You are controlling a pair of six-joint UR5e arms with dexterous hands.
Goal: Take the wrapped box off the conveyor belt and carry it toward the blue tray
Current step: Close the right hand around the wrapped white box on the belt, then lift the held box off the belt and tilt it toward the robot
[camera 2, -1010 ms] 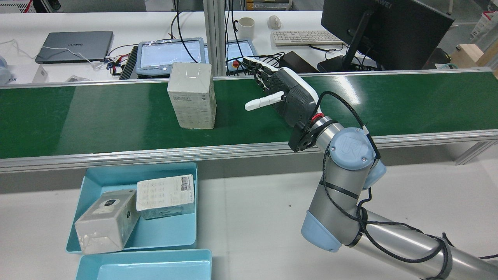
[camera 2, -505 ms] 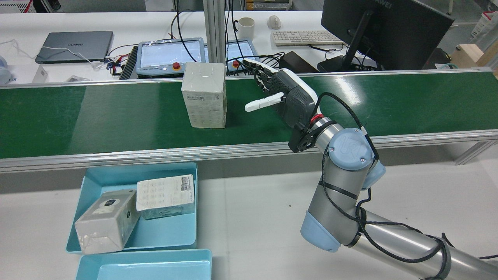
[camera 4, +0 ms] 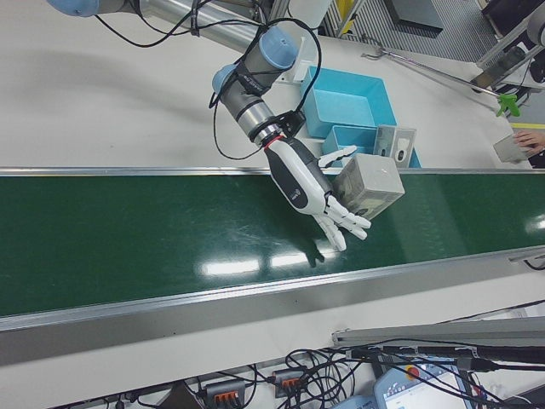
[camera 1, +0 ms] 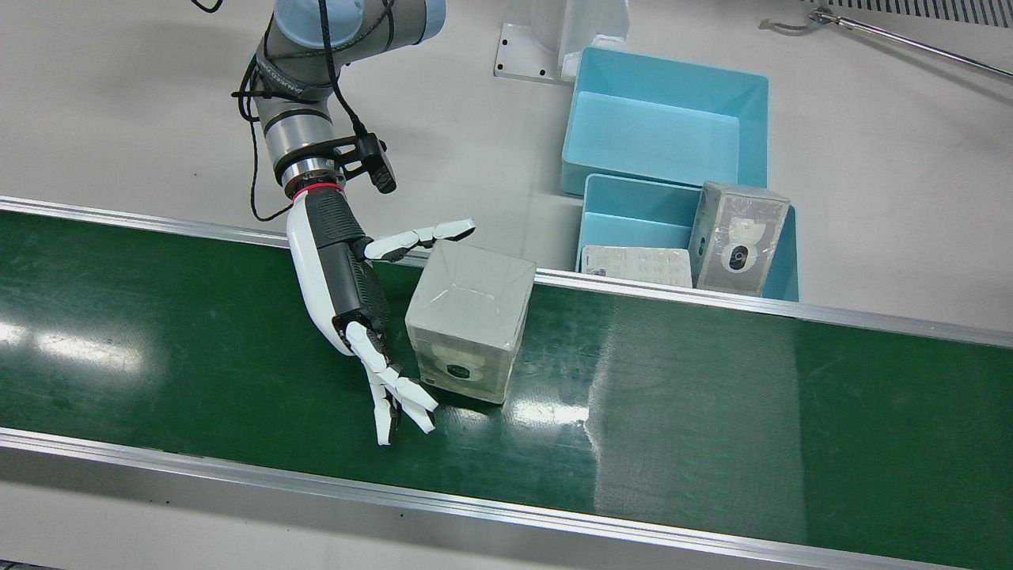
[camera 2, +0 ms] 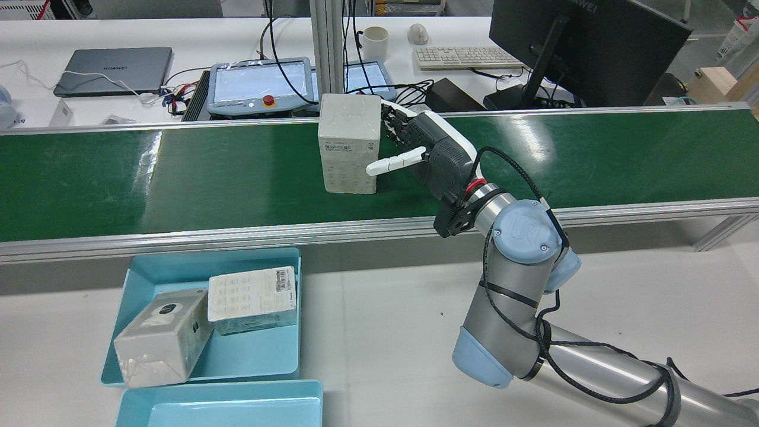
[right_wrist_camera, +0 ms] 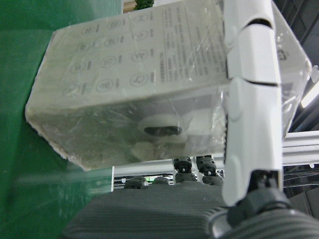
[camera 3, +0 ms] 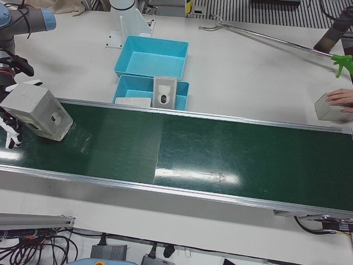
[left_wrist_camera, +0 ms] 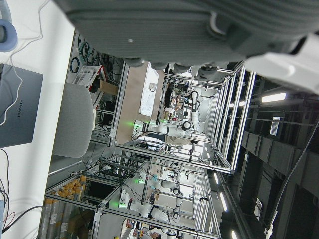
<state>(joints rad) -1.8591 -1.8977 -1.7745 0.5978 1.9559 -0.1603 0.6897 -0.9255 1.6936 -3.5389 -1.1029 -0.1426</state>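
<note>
1. Here the wrapped box (camera 1: 469, 320) stands upright on the green conveyor belt (camera 1: 712, 396), right against the open palm of the right hand (camera 1: 348, 293); the hand is spread, its thumb lying along the box's near side and its fingers (camera 1: 400, 400) reaching past the far side, so it brackets the box without yet clamping it.
2. That side-on pose looks chosen to let the belt bring the box into the palm, so that the fingers need only close.
3. The blue tray (camera 2: 145, 273) sits just off the belt's near rail, already holding two wrapped boxes; a second tray (camera 2: 225, 394) lies beside it.
4. The left hand's palm fills the top of its own camera's view; I cannot tell how its fingers stand.
5. Readable writing: "HUAWEI" on the closed laptop (camera 2: 115, 70) and on the monitor's back (camera 2: 593, 47). The box's panel shows rows of icons and fine print, too small to read.
</note>
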